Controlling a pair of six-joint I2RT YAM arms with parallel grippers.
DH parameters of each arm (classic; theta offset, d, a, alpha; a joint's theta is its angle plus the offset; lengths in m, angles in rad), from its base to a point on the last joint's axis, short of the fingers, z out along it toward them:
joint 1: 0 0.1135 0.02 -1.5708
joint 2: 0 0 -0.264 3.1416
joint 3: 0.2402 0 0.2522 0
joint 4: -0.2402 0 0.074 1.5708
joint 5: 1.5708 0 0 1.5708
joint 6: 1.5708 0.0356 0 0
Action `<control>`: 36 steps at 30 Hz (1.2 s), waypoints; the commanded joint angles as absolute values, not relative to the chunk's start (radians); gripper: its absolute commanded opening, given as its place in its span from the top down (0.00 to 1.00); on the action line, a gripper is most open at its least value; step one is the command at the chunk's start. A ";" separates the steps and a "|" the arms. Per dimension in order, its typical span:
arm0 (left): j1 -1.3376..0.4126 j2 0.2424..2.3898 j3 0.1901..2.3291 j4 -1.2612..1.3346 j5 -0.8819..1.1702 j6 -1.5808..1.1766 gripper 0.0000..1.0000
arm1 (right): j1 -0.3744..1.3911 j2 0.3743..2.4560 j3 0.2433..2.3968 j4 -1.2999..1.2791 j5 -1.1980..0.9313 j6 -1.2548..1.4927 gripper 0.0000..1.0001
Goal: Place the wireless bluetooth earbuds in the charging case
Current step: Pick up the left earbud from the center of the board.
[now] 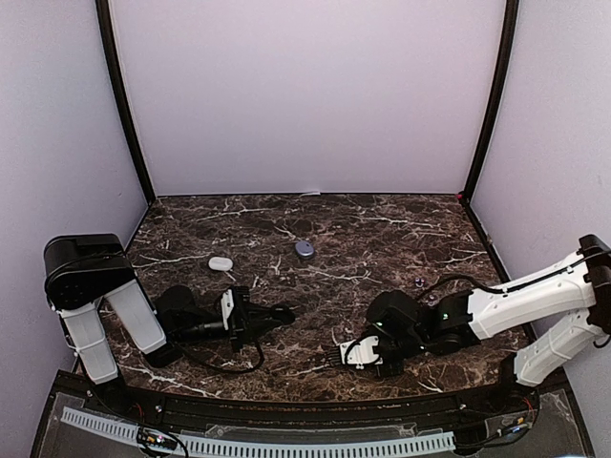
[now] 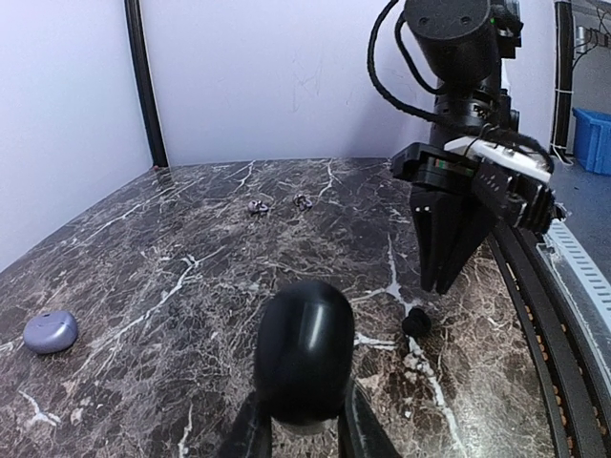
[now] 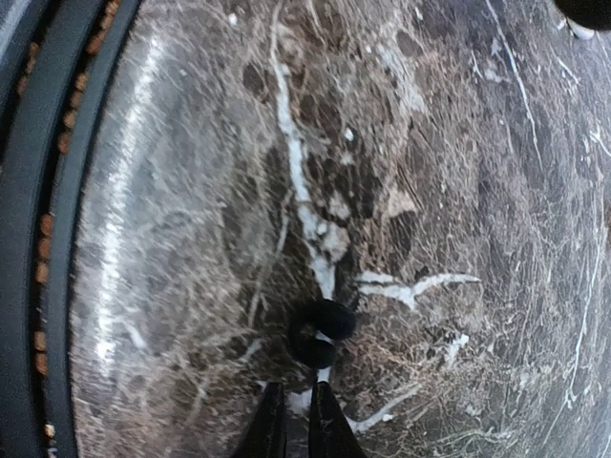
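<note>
The right hand point(image 3: 298, 426) has its fingers almost together, holding nothing, and the black earbud point(image 3: 320, 332) lies on the counter point(image 3: 449, 143) just past their tips. It should open a bit, drop one finger each side of the bud and squeeze softly — or it may pop away. The left hand point(image 2: 305, 426) is clamped on the black charging case point(image 2: 305, 343).

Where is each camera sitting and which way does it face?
Top external: above, behind the bases, looking down at the table; left arm, right arm show.
Left wrist: low, facing the right gripper; own fingers grip the black case.
Right wrist: looking down on the black earbud; own fingertips show.
Both wrist views share that earbud.
</note>
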State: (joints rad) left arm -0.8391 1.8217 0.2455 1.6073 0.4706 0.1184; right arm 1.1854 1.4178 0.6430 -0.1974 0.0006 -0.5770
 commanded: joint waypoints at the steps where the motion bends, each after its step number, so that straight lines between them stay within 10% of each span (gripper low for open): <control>1: -0.830 1.808 0.238 1.752 0.464 0.105 0.83 | 1.270 1.334 0.627 -0.180 0.040 -0.441 0.90; 36: -0.800 1.819 0.221 1.819 0.451 0.033 0.83 | 1.335 1.477 0.662 -0.101 0.193 -0.260 0.79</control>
State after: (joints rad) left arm -0.8146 1.8217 0.2382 1.6077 0.4519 0.0731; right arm 1.3224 1.4700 0.6441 -0.1478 0.1780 -0.2562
